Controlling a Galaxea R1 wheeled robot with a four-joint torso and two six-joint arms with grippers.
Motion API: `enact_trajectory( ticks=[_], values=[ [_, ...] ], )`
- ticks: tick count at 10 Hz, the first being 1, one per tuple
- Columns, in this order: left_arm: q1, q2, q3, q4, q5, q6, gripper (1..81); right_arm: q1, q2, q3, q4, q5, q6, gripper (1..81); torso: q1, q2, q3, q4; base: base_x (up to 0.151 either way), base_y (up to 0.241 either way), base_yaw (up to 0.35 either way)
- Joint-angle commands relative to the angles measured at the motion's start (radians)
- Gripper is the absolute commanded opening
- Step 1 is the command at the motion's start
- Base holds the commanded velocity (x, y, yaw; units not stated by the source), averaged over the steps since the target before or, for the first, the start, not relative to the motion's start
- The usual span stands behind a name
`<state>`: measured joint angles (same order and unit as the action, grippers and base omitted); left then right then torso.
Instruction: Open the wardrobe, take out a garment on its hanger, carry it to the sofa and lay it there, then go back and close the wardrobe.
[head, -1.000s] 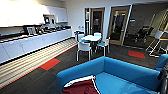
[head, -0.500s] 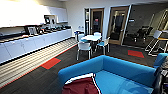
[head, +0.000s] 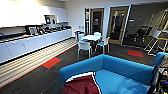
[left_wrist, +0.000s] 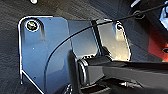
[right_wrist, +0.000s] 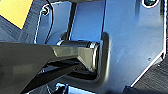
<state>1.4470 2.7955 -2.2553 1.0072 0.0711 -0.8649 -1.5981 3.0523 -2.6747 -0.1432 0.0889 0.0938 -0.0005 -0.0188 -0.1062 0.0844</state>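
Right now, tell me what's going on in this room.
The robot faces the blue sofa in a break room. The maroon jacket with white trim lies on the sofa's seat near its left arm. Behind the sofa stand a white table with white chairs, and a long counter runs along the left wall.

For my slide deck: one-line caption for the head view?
Maroon garment lying on the blue sofa, white chairs and counter beyond.
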Motion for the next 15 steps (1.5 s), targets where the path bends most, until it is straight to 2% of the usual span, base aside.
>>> enact_trajectory(
  ticks=[1,7,15],
  values=[
    [-0.041,-0.011,0.013,0.016,0.033,0.004,81.1,0.028,0.015,0.010,0.004,-0.054,-0.006,81.1,0.001,0.000,0.000,0.000,-0.085,0.000,0.000],
    [-0.041,-0.010,0.013,0.016,0.033,0.004,81.1,0.028,0.015,0.010,0.004,-0.054,-0.006,81.1,0.001,-0.001,0.000,0.000,-0.081,0.000,0.000],
    [-0.040,-0.008,0.005,0.005,0.033,0.003,81.1,0.028,0.015,0.010,0.002,-0.055,-0.008,81.1,0.001,-0.001,0.000,0.000,0.000,0.000,0.000]
  ],
)
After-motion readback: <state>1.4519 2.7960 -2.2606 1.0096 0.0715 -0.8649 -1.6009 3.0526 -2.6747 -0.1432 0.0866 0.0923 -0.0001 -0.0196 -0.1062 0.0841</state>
